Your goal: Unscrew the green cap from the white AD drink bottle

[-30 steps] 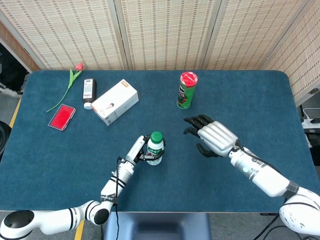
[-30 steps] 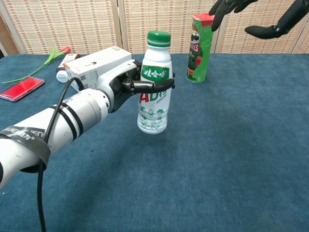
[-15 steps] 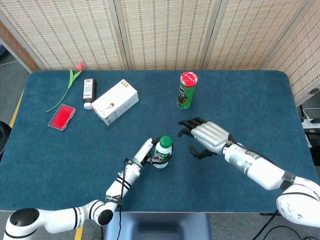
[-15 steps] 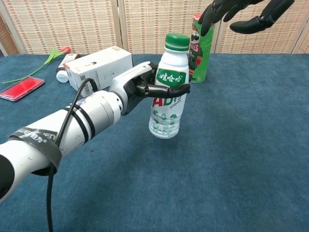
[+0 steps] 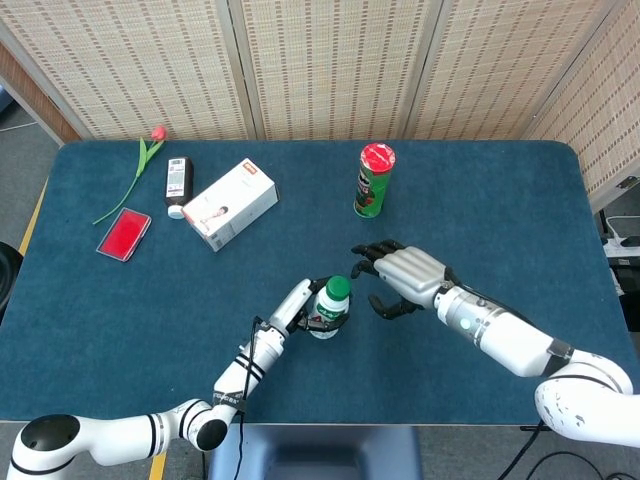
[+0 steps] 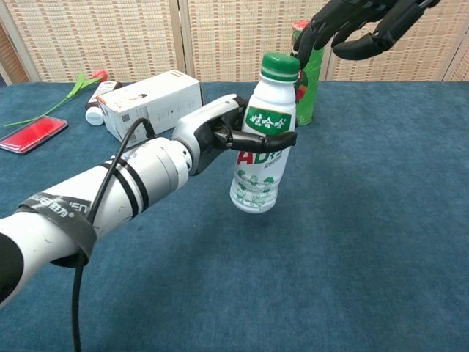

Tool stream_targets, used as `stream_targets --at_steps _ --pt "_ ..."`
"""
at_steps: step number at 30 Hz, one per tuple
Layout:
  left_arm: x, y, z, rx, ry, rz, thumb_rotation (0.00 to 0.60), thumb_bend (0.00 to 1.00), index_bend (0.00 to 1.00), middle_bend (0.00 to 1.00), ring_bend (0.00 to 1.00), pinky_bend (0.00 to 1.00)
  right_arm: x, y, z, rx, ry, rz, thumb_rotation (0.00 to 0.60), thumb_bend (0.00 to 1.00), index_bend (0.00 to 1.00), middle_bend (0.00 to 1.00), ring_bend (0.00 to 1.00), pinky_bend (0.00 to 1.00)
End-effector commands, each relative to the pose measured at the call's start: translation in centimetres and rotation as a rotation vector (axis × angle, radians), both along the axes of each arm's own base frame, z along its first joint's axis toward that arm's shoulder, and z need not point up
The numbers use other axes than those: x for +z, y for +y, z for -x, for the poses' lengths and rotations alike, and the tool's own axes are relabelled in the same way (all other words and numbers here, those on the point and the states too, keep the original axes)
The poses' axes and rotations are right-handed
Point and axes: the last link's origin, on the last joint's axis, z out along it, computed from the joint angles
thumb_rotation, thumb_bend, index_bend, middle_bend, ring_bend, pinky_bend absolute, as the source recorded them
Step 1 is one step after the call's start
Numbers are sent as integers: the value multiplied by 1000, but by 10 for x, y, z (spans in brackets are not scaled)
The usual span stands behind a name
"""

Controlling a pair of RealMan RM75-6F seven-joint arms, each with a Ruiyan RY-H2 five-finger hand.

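Upright, bottle (image 6: 260,150) in left hand (image 6: 212,136) fingers, green cap (image 6: 281,65) topmost; right hand (image 5: 400,277) spread, empty

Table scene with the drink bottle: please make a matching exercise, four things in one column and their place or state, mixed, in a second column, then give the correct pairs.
Things:
1. white AD drink bottle
2. green cap
3. right hand
4. chip can

Places or states:
a. standing upright at the far side of the table
b. held above the table by the left hand
c. holds nothing, fingers spread beside the bottle
d. on top of the bottle

Pairs: 1-b, 2-d, 3-c, 4-a
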Motion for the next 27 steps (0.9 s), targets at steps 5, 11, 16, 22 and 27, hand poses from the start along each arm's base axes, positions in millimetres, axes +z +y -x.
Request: stream_targets --at_steps 5,11,16,22,27 --pt "0 3 2 -7 -1 -1 600 780 739 871 412 249 4 -1 -2 -31 -28 -22 420 547 275 0 0 0" --pt "-2 4 4 -14 -4 11 600 781 740 870 413 250 5 -1 0 -35 -39 -24 419 547 275 0 0 0" --pt "-4 1 -1 -36 -9 21 600 784 741 871 412 255 4 -3 -1 -39 -53 -33 419 547 275 0 0 0" --pt "-5 -1 -9 -59 -9 21 600 784 741 871 412 273 -1 -3 -4 -49 -83 -61 419 532 274 0 0 0" --pt "-6 0 -11 -61 -11 30 600 784 741 870 412 295 -2 -3 -6 -81 -121 -86 420 530 273 0 0 0"
